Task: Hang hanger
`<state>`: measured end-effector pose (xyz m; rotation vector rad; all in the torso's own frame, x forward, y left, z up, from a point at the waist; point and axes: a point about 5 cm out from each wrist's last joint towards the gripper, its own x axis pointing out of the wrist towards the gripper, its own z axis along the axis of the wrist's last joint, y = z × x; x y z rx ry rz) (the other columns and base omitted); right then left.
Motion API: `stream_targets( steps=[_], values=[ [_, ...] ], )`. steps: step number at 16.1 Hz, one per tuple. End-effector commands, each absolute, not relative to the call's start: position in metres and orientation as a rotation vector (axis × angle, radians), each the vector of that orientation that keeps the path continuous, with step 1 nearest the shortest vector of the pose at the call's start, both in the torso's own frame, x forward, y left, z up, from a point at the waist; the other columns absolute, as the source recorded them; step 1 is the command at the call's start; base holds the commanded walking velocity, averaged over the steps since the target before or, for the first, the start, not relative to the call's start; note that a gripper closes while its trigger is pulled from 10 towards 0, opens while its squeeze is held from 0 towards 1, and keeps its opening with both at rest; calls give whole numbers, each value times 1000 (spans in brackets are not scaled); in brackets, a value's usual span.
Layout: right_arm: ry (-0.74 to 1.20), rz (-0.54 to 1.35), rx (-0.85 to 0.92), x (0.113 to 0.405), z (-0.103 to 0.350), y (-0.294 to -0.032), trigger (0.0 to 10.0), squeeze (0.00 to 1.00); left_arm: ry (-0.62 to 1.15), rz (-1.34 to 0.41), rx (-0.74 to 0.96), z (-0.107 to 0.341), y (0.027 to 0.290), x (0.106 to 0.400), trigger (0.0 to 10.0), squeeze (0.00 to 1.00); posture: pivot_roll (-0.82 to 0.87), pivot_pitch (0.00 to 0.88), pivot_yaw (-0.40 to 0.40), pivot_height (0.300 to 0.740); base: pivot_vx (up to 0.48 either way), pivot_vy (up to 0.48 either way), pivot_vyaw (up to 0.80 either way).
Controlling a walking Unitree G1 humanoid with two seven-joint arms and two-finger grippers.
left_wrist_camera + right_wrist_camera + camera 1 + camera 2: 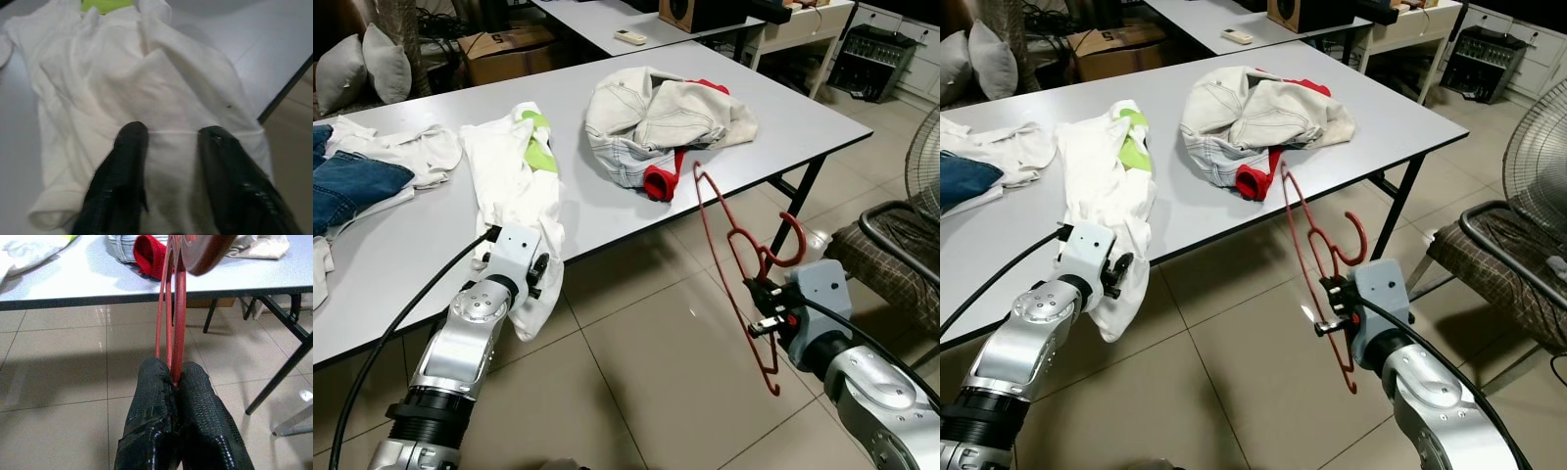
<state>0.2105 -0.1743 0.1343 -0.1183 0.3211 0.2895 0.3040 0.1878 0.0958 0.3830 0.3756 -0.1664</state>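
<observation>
Right gripper (pixel 177 377), fingers pressed together on a red hanger (pixel 736 257) held over the floor beside the table (pixel 822 122); left gripper (pixel 168 147), fingers spread, touches a white shirt (pixel 514 181) at the table edge.

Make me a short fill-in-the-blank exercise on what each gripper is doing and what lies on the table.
1. The right gripper is shut on a hanger whose colour is ____.
2. The left gripper has its fingers open over a ____ shirt that hangs over the table edge.
3. The beige jacket lies on the table, not on the ____.
4. Blue jeans lie toward the robot's ____ side of the table.

Missing words: red; white; floor; left
</observation>
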Motion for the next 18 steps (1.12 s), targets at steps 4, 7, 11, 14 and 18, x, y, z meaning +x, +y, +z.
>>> stream_targets(
  steps=[4, 7, 11, 14, 18],
  values=[
    [319, 296, -133, 213, 134, -174, 10000, 0, 413, -142, 437, 85, 196, 300, 0, 0, -31, 0, 14, 740, 0, 0, 0],
    [318, 279, -103, 213, 135, -173, 10000, 0, 409, -162, 446, 86, 193, 302, 0, 0, -23, 0, 16, 740, 0, 0, 0],
    [336, 296, -131, 212, 133, -172, 10000, 0, 405, -174, 443, 85, 189, 301, 0, 0, -24, 0, 13, 740, 0, 0, 0],
    [332, 281, -128, 214, 134, -173, 10000, 0, 404, -189, 417, 84, 187, 302, 0, 0, -24, 0, 13, 740, 0, 0, 0],
    [305, 205, -109, 217, 135, -180, 10000, 0, 363, -197, 323, 94, 178, 318, 0, 0, -21, 0, 12, 740, 0, 0, 0]
  ],
)
